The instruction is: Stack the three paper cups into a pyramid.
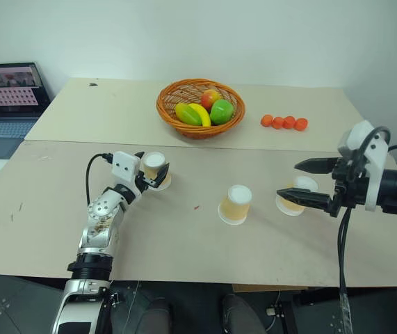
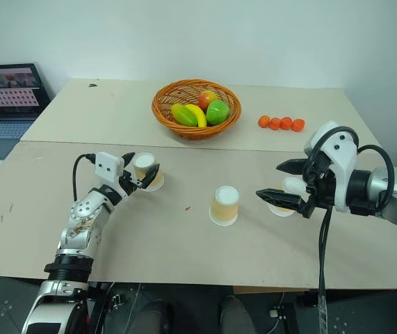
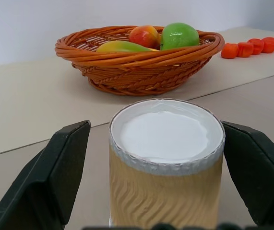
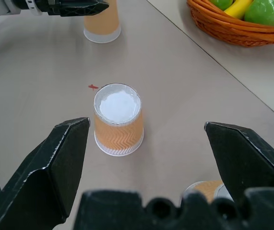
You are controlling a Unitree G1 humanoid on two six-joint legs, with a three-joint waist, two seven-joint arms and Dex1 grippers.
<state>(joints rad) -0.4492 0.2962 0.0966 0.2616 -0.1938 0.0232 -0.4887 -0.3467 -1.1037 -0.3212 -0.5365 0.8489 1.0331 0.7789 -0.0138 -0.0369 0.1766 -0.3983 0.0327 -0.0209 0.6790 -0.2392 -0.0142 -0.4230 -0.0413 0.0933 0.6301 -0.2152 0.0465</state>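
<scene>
The left end effector (image 1: 154,174) stood around the first pale yellow-orange paper cup (image 1: 155,165), which stood upside down on the beige desk (image 1: 184,229). Its black fingers were on both sides of the cup with small gaps, so nothing was gripped yet. The second identical cup (image 1: 236,203) stood alone, between the two end effectors. The right end effector (image 1: 308,182) hovered wide apart and empty, with the third cup (image 1: 297,193) just under its fingers. No cup was stacked; I judged the whole pyramid remained to build.
</scene>
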